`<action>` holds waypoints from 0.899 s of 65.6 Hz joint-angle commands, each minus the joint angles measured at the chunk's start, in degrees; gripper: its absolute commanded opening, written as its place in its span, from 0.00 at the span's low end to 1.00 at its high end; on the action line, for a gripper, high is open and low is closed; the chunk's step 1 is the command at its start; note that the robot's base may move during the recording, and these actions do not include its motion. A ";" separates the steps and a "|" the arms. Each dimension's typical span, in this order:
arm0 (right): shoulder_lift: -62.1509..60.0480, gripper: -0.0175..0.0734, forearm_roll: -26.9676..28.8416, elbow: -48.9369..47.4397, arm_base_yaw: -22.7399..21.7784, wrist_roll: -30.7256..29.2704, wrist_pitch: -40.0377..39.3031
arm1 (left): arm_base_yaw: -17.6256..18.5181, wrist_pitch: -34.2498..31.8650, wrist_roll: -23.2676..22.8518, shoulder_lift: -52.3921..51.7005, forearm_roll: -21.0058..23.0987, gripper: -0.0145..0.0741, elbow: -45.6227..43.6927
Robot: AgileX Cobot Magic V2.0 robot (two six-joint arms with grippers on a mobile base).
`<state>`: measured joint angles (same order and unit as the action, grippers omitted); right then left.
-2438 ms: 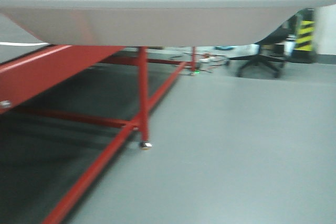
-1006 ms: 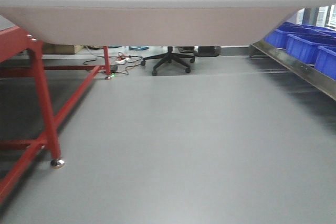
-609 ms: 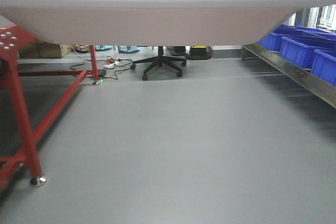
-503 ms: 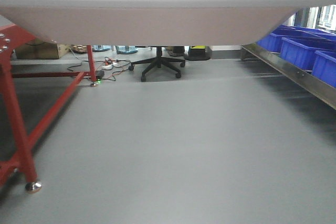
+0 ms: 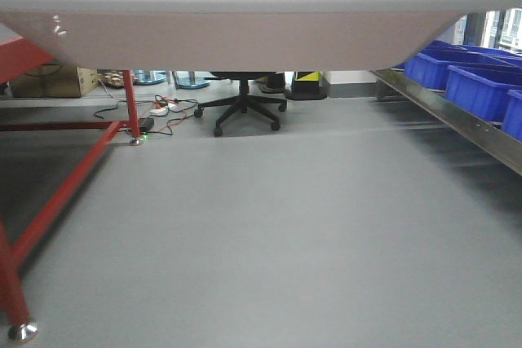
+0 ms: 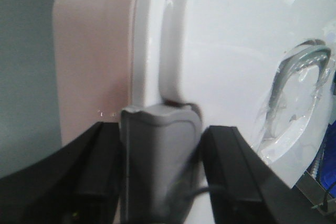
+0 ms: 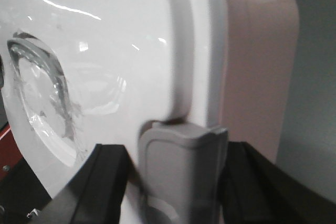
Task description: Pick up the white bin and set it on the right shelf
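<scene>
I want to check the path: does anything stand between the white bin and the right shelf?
Nothing visible blocks the way: only bare floor lies between the white bin and the right shelf. The office chair stands far back, the red frame to the left. Blue crates already stand on the shelf part in view.

White bin [image 5: 245, 38]: cut by top and both side edges in front view, hides office chair [image 5: 241, 105] seat and room above. Red frame [image 5: 57, 197], blue crates [image 5: 477, 87], right shelf [image 5: 457, 120]: cut by side edges. Left gripper [image 6: 160, 129], right gripper [image 7: 173, 150]: finger bases cut off at bottom, both wrist views blurred.
</scene>
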<state>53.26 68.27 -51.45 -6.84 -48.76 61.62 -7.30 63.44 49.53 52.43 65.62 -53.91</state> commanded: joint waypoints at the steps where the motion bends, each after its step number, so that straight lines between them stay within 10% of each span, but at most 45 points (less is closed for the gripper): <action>1: -1.22 0.66 13.20 -1.97 1.26 -0.80 10.92 | 1.36 11.12 0.39 -0.83 9.97 0.37 -1.69; 59: -1.22 0.66 13.20 -1.97 1.26 -0.80 10.92 | 1.36 11.12 0.39 -0.83 10.08 0.37 -1.69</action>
<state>53.26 68.36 -51.45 -6.84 -48.76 61.62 -7.30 63.44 49.53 52.43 65.62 -53.83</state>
